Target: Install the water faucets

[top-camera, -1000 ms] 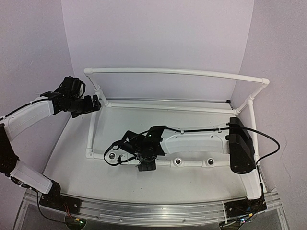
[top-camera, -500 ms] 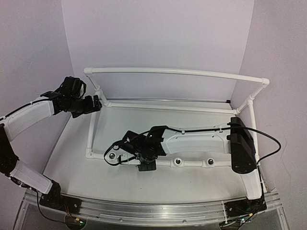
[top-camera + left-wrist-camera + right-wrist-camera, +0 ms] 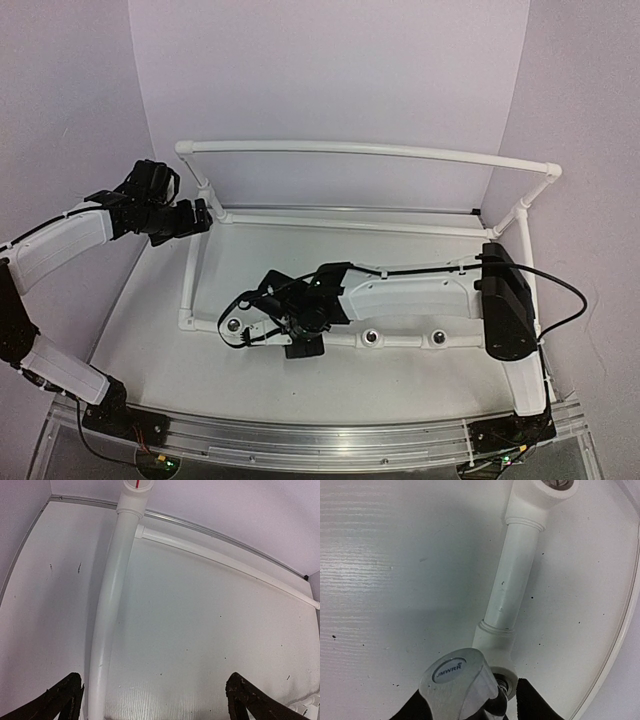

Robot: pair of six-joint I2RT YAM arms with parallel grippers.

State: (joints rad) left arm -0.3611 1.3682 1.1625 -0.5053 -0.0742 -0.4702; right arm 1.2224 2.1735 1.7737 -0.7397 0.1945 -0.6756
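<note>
A silvery water faucet (image 3: 456,680) with a round label on its head stands with its stem in a socket (image 3: 507,677) of the white pipe frame (image 3: 512,575). My right gripper (image 3: 475,706) is open around it, and the right finger (image 3: 535,702) stands a little apart from the stem. From above, the right gripper (image 3: 300,335) hangs over the frame's front pipe (image 3: 400,340), and the faucet is hidden under the wrist. My left gripper (image 3: 157,702) is wide open with nothing in it, and its left finger is beside the frame's side pipe (image 3: 107,630). The left gripper (image 3: 198,216) is at the back left corner.
Two dark-centred sockets (image 3: 371,338) (image 3: 437,338) face up on the front pipe, right of my right gripper. Another fitting (image 3: 233,325) at its left end has something grey in its mouth. The frame's raised back rail (image 3: 370,150) spans the rear. Purple walls close three sides.
The right gripper's jaws have spread apart around the faucet, and its wrist has shifted slightly left. The left arm has not moved.
</note>
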